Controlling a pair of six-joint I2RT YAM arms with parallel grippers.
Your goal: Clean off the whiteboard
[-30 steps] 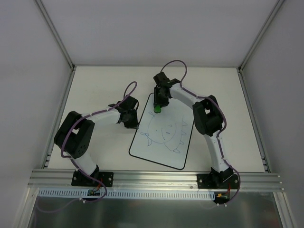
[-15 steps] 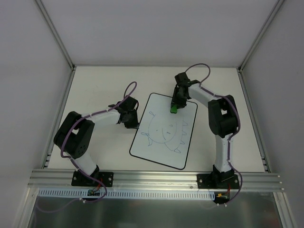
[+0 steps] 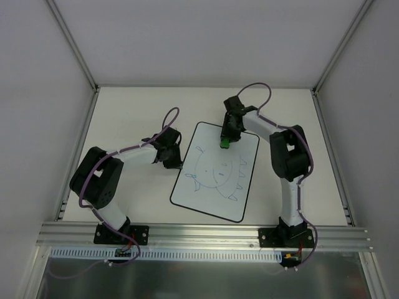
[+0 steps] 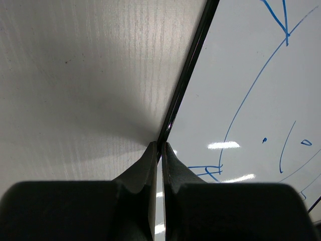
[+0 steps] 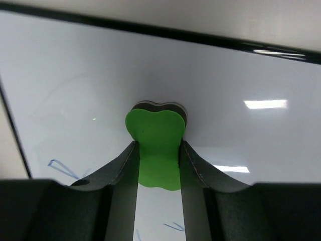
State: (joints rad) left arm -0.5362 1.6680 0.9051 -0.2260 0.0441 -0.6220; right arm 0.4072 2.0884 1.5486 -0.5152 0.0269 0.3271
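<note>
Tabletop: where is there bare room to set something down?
Bare table right of the right arm, and along the far wall. Crowded: the whiteboard's left edge, at the left jaws, and its far end, under the eraser.

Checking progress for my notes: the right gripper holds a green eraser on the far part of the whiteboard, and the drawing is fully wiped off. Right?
Not fully wiped: the top view shows the blue drawing across the middle of the whiteboard. The rest stands: the right gripper holds the green eraser on the board's far part.

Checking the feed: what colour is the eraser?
The eraser is bright green, clearest in right wrist view.
</note>
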